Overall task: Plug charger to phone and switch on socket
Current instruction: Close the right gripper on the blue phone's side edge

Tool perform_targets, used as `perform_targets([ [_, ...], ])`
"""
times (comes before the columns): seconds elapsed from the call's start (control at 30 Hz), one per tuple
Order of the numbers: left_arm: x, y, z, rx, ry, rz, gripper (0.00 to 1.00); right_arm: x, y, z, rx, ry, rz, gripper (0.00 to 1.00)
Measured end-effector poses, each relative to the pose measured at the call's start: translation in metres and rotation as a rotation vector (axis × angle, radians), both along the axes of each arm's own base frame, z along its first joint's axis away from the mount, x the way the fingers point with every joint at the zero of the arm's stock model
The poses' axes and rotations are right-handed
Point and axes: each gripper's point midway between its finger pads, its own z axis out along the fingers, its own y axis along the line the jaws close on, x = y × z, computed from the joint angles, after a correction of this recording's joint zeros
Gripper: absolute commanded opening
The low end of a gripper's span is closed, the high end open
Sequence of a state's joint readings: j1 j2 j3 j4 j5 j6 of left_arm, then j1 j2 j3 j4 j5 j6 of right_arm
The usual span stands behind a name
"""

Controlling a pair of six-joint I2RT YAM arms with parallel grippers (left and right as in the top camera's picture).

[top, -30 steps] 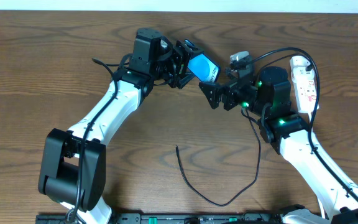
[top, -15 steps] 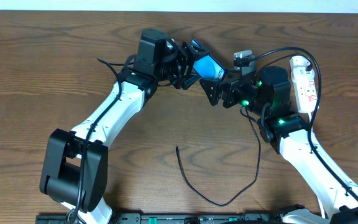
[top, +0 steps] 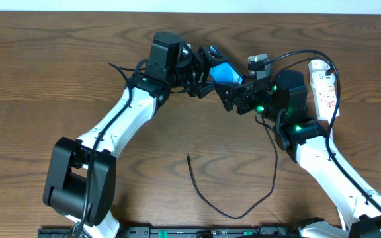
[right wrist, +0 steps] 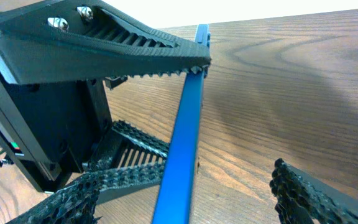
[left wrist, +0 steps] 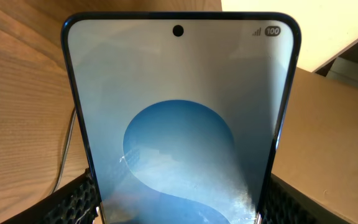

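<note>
The phone (top: 227, 71), with its blue screen, is held off the table between the arms. My left gripper (top: 207, 71) is shut on it, and in the left wrist view the phone (left wrist: 182, 106) fills the frame with a finger pad (left wrist: 73, 200) on each side edge. My right gripper (top: 235, 94) is open and straddles the phone's other end. In the right wrist view the phone (right wrist: 184, 137) shows edge-on as a blue strip, clear of both pads (right wrist: 303, 193). The charger cable (top: 237, 215) loops over the near table, its free tip (top: 188, 157) lying loose. The socket (top: 324, 86) lies at the far right.
A small silver camera (top: 256, 61) sits on my right gripper, with black cable arcing from it over the socket. A thin dark cable (left wrist: 64, 162) lies on the wood left of the phone. The wooden table (top: 45, 66) ends at a pale back wall.
My left gripper has carried the phone to the right, into the gap of my right gripper. The right jaws have narrowed a little around the phone's end.
</note>
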State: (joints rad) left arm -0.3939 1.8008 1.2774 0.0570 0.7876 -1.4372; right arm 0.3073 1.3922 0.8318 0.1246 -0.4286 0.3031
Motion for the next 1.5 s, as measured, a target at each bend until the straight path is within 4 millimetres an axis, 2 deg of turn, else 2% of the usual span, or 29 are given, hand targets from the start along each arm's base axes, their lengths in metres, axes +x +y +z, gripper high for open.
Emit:
perform_targets([
  [0.53, -0.002, -0.005, -0.001, 0.008, -0.003, -0.002, 0.07, 0.0, 0.0, 0.0, 0.0, 0.0, -0.001, 0.71],
  [0.87, 0.001, -0.003, -0.002, 0.019, -0.008, 0.017, 0.07, 0.0, 0.0, 0.0, -0.001, 0.0, -0.003, 0.67],
  [1.23, -0.007, -0.016, -0.003, 0.024, -0.011, -0.005, 0.07, 0.0, 0.0, 0.0, -0.001, 0.0, -0.003, 0.56],
  [1.27, -0.007, -0.015, -0.003, 0.025, -0.011, -0.003, 0.07, 0.0, 0.0, 0.0, -0.001, 0.0, -0.003, 0.54],
  [1.3, -0.007, -0.015, -0.003, 0.026, -0.012, -0.002, 0.07, 0.0, 0.0, 0.0, -0.001, 0.0, -0.003, 0.46],
  [1.4, -0.007, -0.015, -0.003, 0.026, -0.011, -0.001, 0.07, 0.0, -0.001, 0.0, 0.0, 0.002, -0.005, 0.35],
  [1.5, -0.007, -0.015, -0.003, 0.026, -0.011, -0.002, 0.08, 0.001, -0.001, 0.0, -0.001, 0.001, -0.008, 0.32],
])
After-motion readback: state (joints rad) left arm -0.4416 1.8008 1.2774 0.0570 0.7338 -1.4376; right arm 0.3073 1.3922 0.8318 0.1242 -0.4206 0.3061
